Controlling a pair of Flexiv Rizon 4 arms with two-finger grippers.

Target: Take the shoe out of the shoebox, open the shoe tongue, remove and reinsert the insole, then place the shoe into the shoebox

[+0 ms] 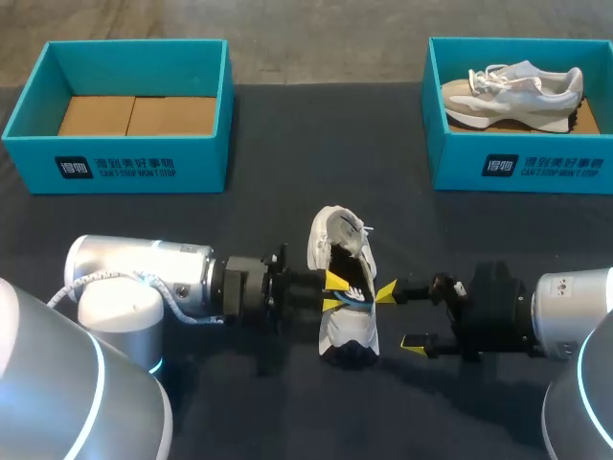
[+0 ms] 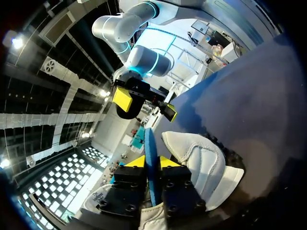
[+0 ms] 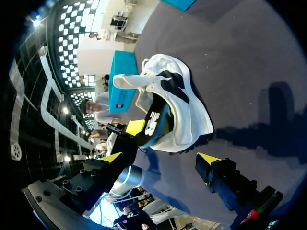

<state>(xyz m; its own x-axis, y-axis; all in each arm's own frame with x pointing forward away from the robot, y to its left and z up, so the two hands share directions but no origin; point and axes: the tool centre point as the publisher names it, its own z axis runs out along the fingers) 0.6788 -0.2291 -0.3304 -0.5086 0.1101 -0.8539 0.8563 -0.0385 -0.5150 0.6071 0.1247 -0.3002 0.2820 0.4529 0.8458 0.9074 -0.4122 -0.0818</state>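
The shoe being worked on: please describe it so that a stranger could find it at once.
On the dark table, look on the robot's side of both teal shoeboxes, at the middle. The white shoe lies there on the tabletop. Unlike the beige shoe inside the right box, it is unboxed, with a blue insole sticking out.

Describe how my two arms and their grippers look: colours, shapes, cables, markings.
Both the left arm and the right arm are rounded silver-white cylinders with thin cyan light rings. A white cable loops along the left arm. Each ends in a black boxy wrist block. The left gripper and the right gripper have black fingers with bright yellow tips.
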